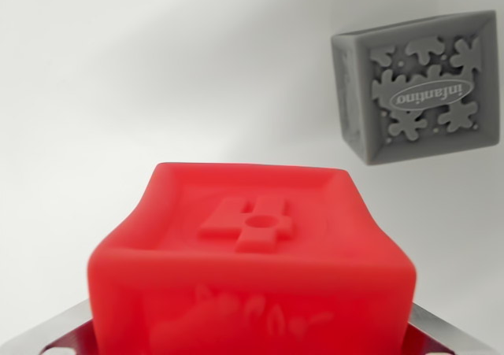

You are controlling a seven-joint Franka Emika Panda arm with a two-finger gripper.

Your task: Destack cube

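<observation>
A soft red cube with a raised number 4 on its top face fills the lower middle of the wrist view. My gripper is shut on it, and the metal fingers press in on its left and right sides at the bottom edge of the picture. A grey cube with raised splat shapes and an oval logo lies apart on the white surface at the wrist view's upper right, touching nothing. The lower part of the red cube is hidden below the frame.
A plain white surface lies under both cubes.
</observation>
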